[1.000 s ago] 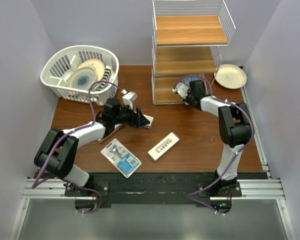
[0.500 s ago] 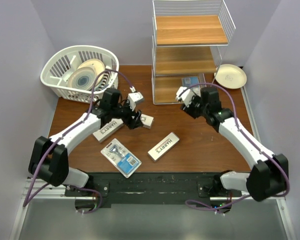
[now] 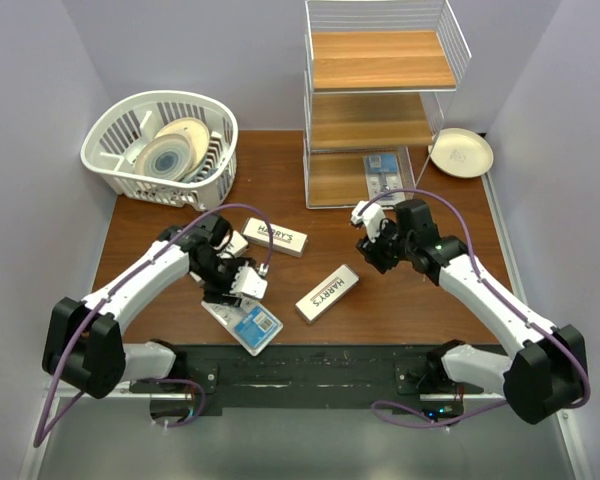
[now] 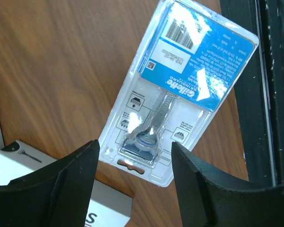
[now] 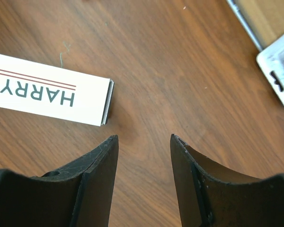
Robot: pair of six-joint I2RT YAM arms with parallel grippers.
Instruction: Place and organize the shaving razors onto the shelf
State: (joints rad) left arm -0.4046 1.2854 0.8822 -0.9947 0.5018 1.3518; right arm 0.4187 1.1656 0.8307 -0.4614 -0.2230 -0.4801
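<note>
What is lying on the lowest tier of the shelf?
One blister pack lies on the bottom tier, toward its right side. The tier's back is covered by the middle tier, so anything there is hidden.

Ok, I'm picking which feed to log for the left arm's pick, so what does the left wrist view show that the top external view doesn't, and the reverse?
Only the left wrist: close detail of the blister pack, its barcode, print and razor head, framed by the open left gripper, plus a white box corner beside it.
Only the top external: the shelf with a second blister pack on its bottom tier, two HARRY'S boxes, the basket, the plate and the right gripper.
Both: that blister pack lying flat on the wooden table.
</note>
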